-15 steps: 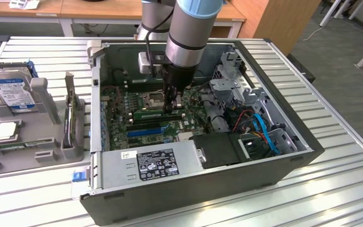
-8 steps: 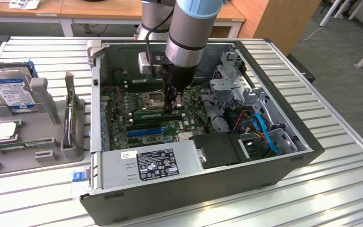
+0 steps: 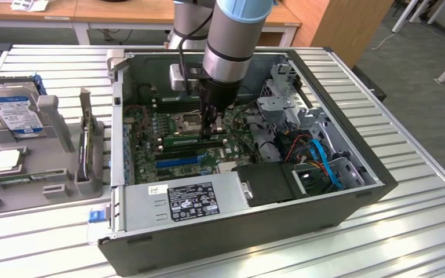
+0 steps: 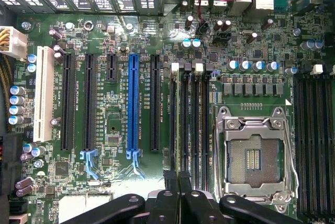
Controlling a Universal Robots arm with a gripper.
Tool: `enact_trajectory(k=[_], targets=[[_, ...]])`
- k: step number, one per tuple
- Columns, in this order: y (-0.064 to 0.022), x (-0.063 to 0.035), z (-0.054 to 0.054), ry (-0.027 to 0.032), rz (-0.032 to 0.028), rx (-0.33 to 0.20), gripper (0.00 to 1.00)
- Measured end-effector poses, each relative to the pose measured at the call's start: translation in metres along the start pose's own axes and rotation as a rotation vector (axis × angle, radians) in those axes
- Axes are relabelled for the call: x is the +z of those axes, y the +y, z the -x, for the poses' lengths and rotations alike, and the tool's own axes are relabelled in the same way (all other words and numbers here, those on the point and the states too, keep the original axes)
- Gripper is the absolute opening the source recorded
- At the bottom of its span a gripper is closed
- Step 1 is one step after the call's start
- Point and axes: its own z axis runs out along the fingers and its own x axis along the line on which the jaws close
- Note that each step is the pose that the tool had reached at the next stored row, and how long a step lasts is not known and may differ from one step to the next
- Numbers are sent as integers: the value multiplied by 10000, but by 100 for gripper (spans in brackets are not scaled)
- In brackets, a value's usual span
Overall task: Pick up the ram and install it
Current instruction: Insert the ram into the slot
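My gripper (image 4: 178, 181) is clamped on the ram (image 4: 180, 124), held edge-on right over the memory slots (image 4: 194, 124) beside the CPU socket (image 4: 254, 153). Tip imo: keep it square and press straight down, evenly, so the white latches (image 4: 175, 67) catch.

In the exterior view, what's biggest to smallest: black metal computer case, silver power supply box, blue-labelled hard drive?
Largest: black metal computer case
Then: silver power supply box
Smallest: blue-labelled hard drive
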Motion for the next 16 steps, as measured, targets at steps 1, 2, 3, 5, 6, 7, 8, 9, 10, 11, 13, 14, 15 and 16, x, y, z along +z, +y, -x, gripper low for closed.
enact_trajectory(k=[1, 2, 3, 5, 6, 7, 8, 9, 10, 11, 13, 14, 15, 16], targets=[[0, 0, 0, 0, 0, 0, 12], [0, 2, 0, -1, 0, 0, 12], [-1, 7, 0, -3, -1, 0, 12], [-1, 8, 0, 0, 0, 0, 12], [-1, 9, 0, 0, -1, 0, 12], [-1, 9, 0, -1, 0, 0, 12], [-1, 9, 0, -2, 0, -3, 12], [-1, 9, 0, -2, 0, -7, 12], [-1, 9, 0, -3, 1, -13, 12], [0, 8, 0, -4, 1, -19, 12], [-1, 9, -1, -8, 1, -36, 12], [-1, 9, 0, -10, 2, -47, 12], [-1, 9, -1, -12, 3, -58, 12], [-1, 9, -1, -14, 3, -70, 12]])
